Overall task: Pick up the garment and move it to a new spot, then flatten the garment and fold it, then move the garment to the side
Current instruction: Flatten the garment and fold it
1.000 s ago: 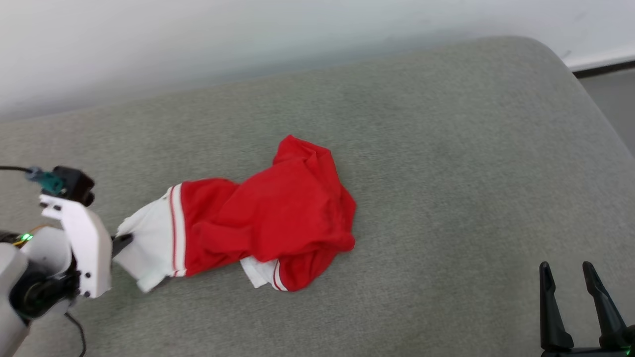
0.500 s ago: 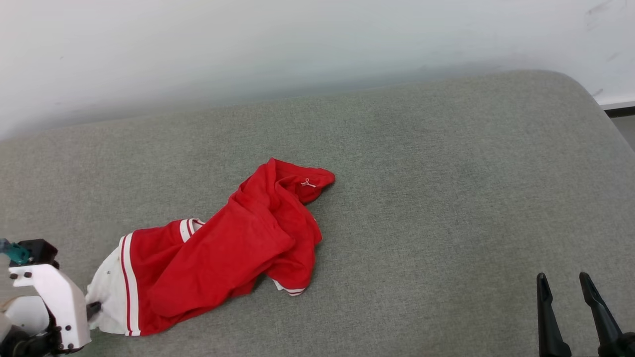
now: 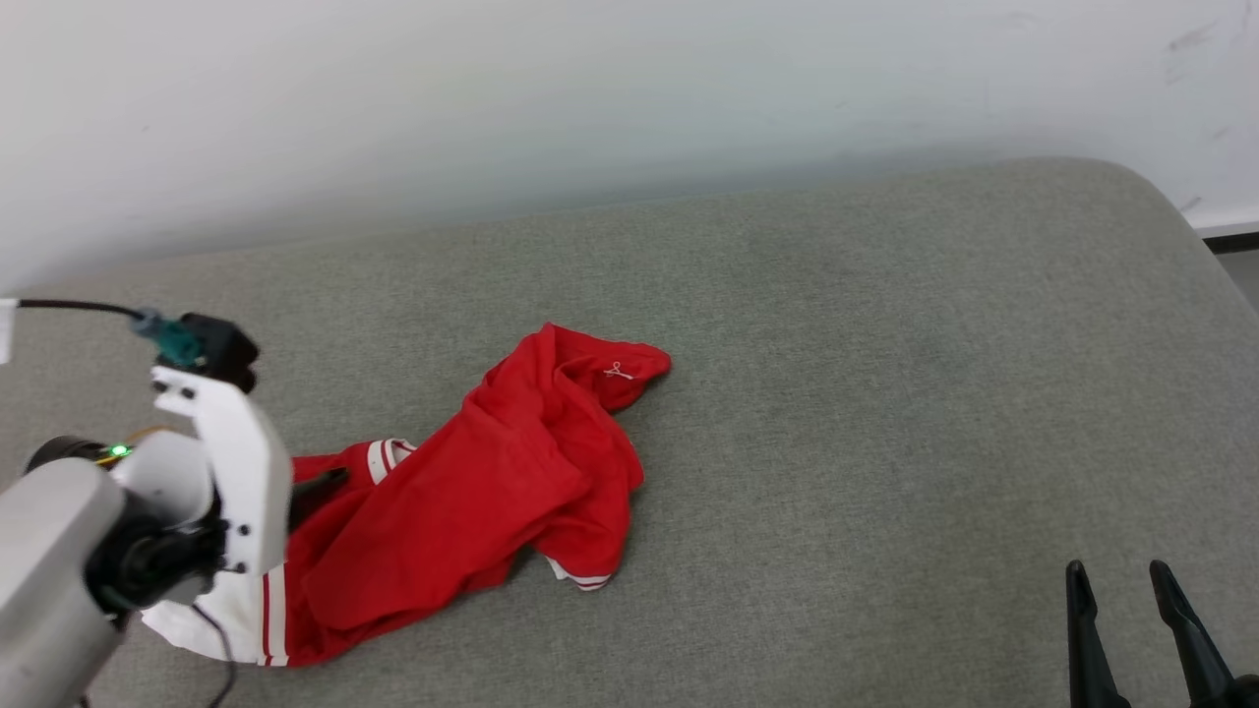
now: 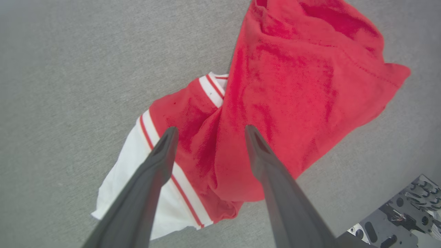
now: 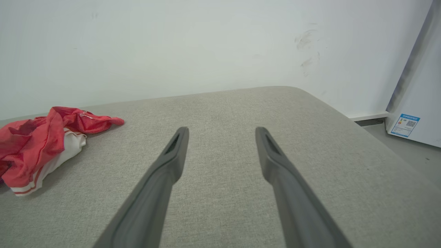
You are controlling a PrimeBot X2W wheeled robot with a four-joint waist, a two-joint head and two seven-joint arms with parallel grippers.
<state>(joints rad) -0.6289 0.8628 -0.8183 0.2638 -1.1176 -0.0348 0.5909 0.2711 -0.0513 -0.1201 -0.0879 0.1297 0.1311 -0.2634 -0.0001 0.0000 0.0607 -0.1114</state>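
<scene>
The shirt (image 3: 472,501) lies bunched on the cushion (image 3: 885,393), lower left of the head view, under our left gripper (image 4: 211,131), fingers spread and empty. Our right gripper (image 3: 1118,572), lower right, is spread too. Flattening seems next: pinch two edges, pull apart.
</scene>
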